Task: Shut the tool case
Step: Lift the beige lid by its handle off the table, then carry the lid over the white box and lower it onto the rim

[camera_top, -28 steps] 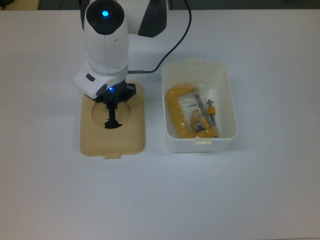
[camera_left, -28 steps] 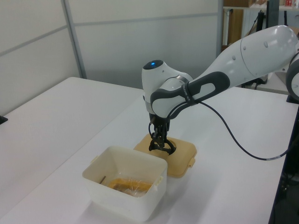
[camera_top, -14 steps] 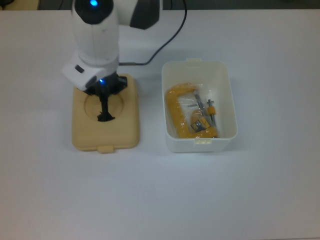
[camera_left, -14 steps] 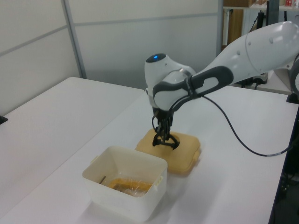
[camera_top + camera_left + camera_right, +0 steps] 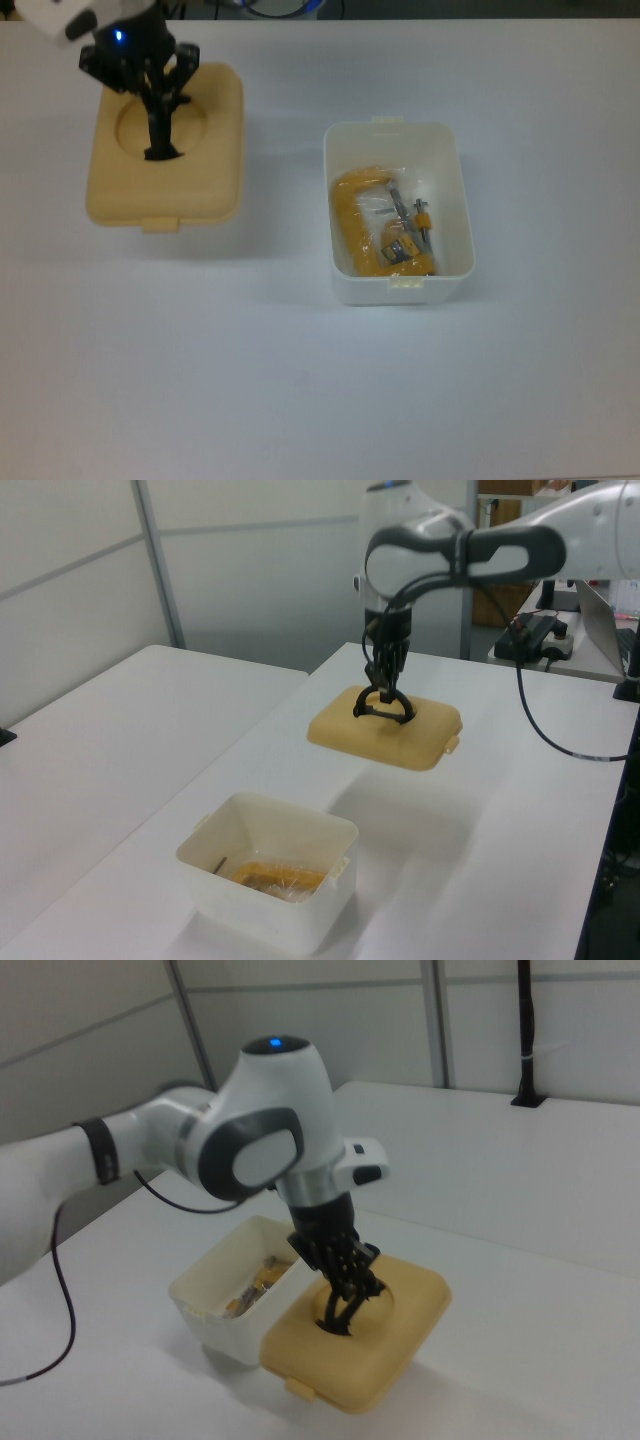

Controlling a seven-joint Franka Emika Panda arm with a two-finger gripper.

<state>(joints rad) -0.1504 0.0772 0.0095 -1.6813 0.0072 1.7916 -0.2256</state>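
Observation:
The tool case's white tub [image 5: 460,200] stands open on the table, with a yellow clamp in a clear bag [image 5: 365,230] inside. Its tan lid [image 5: 205,175] hangs in the air, level, at the top view's upper left, well apart from the tub. My gripper [image 5: 159,118] is shut on the lid's black handle [image 5: 160,152], which rises from the round recess. In the left view the lid [image 5: 400,738] floats above the table beyond the tub [image 5: 262,908], under the gripper [image 5: 385,685]. In the right view the lid [image 5: 395,1360] hangs beside the tub [image 5: 212,1300], with the gripper [image 5: 345,1298] above its recess.
The white table [image 5: 300,380] holds nothing else in the top view. The arm's black cable [image 5: 560,752] droops over the table at the left view's right, where the table's edge [image 5: 600,880] runs. Grey wall panels stand behind.
The lid has risen off the table with the gripper and travelled toward the top view's upper left, farther from the tub. The tub has stayed put.

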